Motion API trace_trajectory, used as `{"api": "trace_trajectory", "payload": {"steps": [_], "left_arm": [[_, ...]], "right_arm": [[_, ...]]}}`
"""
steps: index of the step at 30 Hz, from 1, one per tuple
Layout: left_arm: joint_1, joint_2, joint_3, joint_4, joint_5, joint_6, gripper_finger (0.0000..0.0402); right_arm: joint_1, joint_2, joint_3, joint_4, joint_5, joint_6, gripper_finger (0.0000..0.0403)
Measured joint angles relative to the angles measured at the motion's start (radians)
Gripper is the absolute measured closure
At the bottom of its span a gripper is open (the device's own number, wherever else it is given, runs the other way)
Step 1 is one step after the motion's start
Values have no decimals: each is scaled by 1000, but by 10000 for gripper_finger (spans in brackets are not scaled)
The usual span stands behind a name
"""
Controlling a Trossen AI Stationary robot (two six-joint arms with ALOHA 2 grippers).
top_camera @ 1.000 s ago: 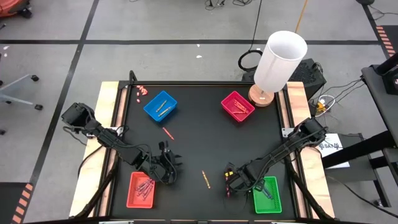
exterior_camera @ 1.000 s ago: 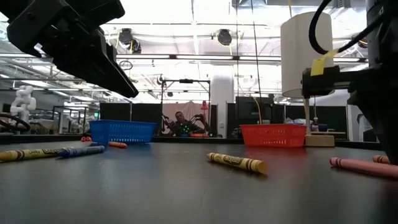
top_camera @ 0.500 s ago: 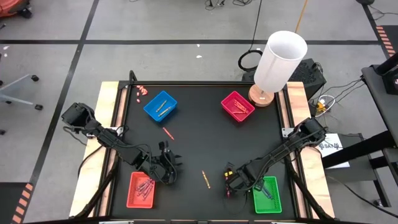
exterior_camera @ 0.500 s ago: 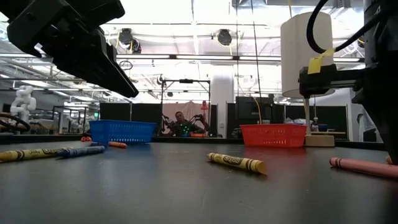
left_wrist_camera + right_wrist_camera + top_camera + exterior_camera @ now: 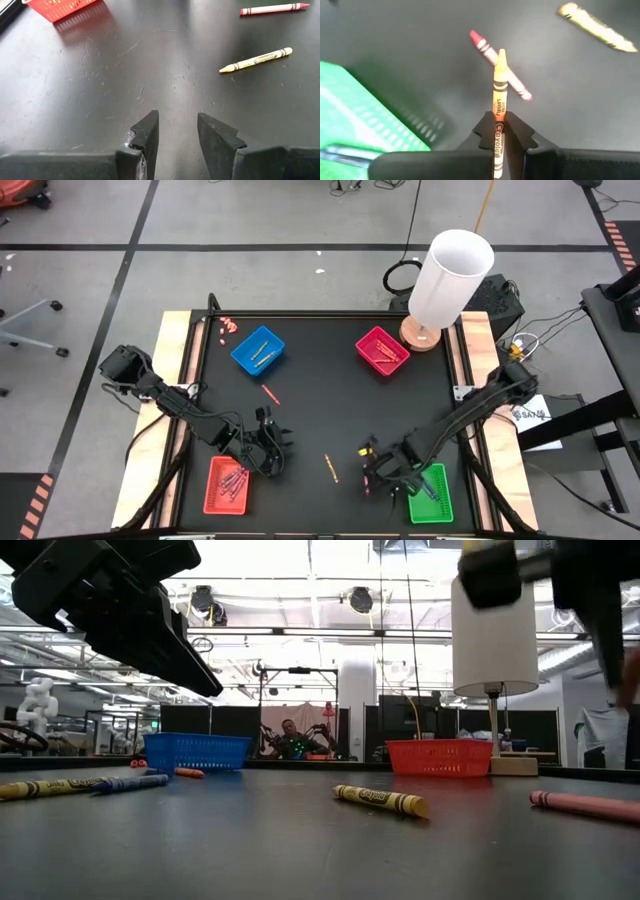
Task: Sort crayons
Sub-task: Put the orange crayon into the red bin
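Observation:
My right gripper (image 5: pixel 383 475) is shut on an orange crayon (image 5: pixel 499 85), just left of the green tray (image 5: pixel 430 492) and above the table. A pink crayon (image 5: pixel 500 60) lies flat on the table below it. A yellow crayon (image 5: pixel 330 468) lies between the two grippers and also shows in the left wrist view (image 5: pixel 256 60). A red crayon (image 5: pixel 269 393) lies farther back. My left gripper (image 5: pixel 177 132) is open and empty, low over the table beside the red tray (image 5: pixel 227 485). My right gripper pinches the orange crayon's wrapped lower half (image 5: pixel 498 131) between its two fingers. The crayon runs along the fingers, and its pointed tip (image 5: pixel 501 52) sticks out past them. It is lifted clear of the table.
The blue tray (image 5: pixel 258 350) and the magenta tray (image 5: pixel 382 350) stand at the back, each with crayons in it. A white cylinder on a wooden base (image 5: pixel 448 278) stands at the back right corner. Small pink bits (image 5: pixel 228 325) lie at the back left. A yellow crayon (image 5: pixel 50 786) and a blue crayon (image 5: pixel 135 781) lie at the near left.
My right gripper has risen from the table with the orange crayon and gone slightly toward the middle of the table. The crayon is lifted clear, and the pink crayon stays where it lay.

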Motion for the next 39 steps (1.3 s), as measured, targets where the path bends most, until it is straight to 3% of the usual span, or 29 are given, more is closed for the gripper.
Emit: {"api": "trace_trajectory", "payload": {"steps": [6, 11, 18, 33, 39], "left_arm": [[0, 0, 0, 0, 0, -5, 268], [0, 0, 0, 0, 0, -6, 268], [0, 0, 0, 2, 0, -6, 268], [0, 0, 0, 23, -1, 3, 268], [0, 0, 0, 26, -4, 2, 268]], "right_arm": [[-9, -142, -57, 82, 39, 95, 402], [-8, -271, -269, 406, 91, 121, 403], [-31, -386, -524, 863, 289, 155, 403], [-108, -377, -669, 1266, 285, 285, 403], [-123, -377, -673, 1311, 289, 303, 403]]}}
